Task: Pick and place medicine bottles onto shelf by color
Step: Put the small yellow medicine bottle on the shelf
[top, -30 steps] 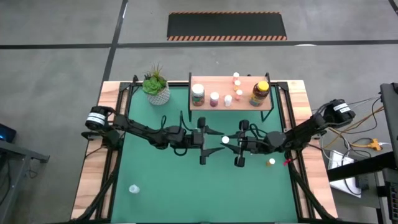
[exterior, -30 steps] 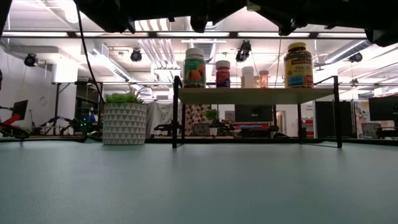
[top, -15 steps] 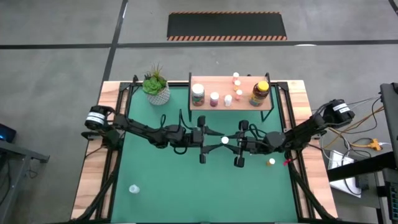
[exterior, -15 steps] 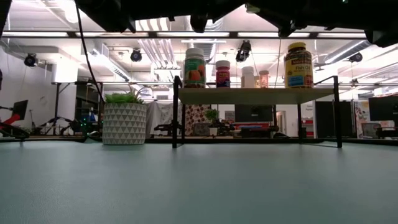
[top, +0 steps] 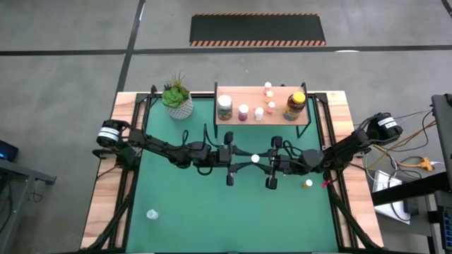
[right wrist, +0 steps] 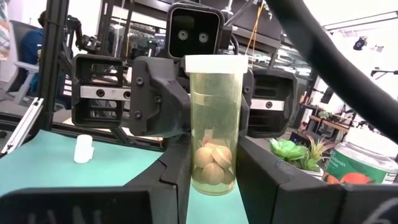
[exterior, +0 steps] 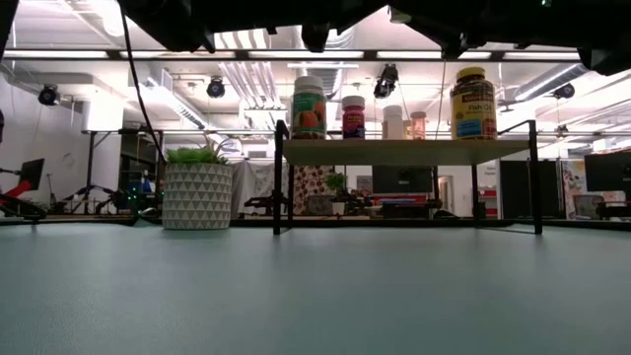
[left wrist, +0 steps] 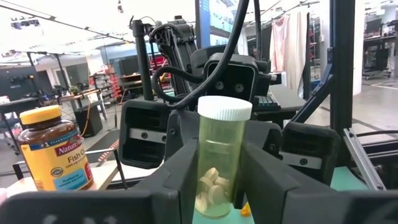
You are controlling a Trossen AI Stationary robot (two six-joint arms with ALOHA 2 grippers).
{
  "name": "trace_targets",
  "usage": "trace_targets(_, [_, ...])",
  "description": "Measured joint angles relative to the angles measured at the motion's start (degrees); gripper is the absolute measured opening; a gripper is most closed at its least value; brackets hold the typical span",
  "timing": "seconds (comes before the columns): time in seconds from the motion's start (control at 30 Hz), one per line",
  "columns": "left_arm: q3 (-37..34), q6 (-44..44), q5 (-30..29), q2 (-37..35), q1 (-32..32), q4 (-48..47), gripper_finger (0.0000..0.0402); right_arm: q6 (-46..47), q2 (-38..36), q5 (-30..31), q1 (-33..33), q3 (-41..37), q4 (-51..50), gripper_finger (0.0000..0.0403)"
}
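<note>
Down at seven o'clock on the green mat point(top: 183, 204) a small white-capped bottle point(top: 151, 214) stands alone, well apart from everything else. At eleven o'clock sits the potted plant point(top: 177, 99) in its white patterned pot. The left arm reaches in from nine o'clock to the middle of the mat, where the left gripper point(top: 245, 158) has its two fingers point(left wrist: 180, 180) lying against either side of a clear pill vial point(top: 255, 159), narrowed to the vial's width. The vial has a white cap, holds a few pale tablets at its bottom and stands upright in the air above the mat's centre. At twelve o'clock stands the shelf point(top: 233, 92), its light wood top on thin black legs. On it, from its left end, are a white-lidded jar point(top: 224, 106) with a colourful label, a pink-labelled bottle point(top: 244, 111), a small white bottle point(top: 259, 113) and a few tiny orange bottles point(top: 270, 106) just beside and behind it. The amber yellow-lidded fish oil jar point(top: 295, 106) is nearest the right end. The right arm comes in from three o'clock, and the right gripper point(top: 266, 161) meets the left one head-on at the centre. Its fingers point(right wrist: 177, 180) are closed to the same narrow width on the lower part of the same vial, so both claws grip it at once from opposite sides. At four o'clock on the mat, just beside the right arm, stands a small orange bottle point(top: 308, 183) with a white cap.
</note>
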Motion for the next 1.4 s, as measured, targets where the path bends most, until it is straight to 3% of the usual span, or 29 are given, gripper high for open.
trace_targets(0.47, [-0.3, 0.1, 0.0, 0.0, 0.0, 0.1, 0.0082, 0.4, 0.0, 0.0, 0.0, 0.0, -0.2, 0.0103])
trace_targets(0.8, [-0.6, 0.3, -0.1, -0.3, 0.0, 0.0, 0.0081, 2.2, -0.3, 0.7, 0.0, 0.0, -0.6, 0.0187])
trace_targets(1.0, [-3.2, 0.4, -0.2, -2.0, 0.0, -1.0, 0.0081, 6.4, -2.9, 0.9, 0.0, 0.0, -6.5, 0.0219])
trace_targets(1.13, [-4.3, 1.5, -0.2, -4.6, 0.0, -10.9, 0.0081, 10.6, -7.9, 0.9, 0.1, 0.8, -19.3, 0.0226])
trace_targets(1.27, [-5.1, -0.6, 0.5, -8.0, 0.0, -25.8, 0.0081, 14.6, -14.7, -0.6, 0.0, 6.8, -47.0, 0.0227])
trace_targets(1.4, [-5.6, -5.5, 5.6, -9.8, -0.1, -33.6, 0.0081, 13.8, -15.1, -2.6, 0.1, 15.8, -69.1, 0.0228])
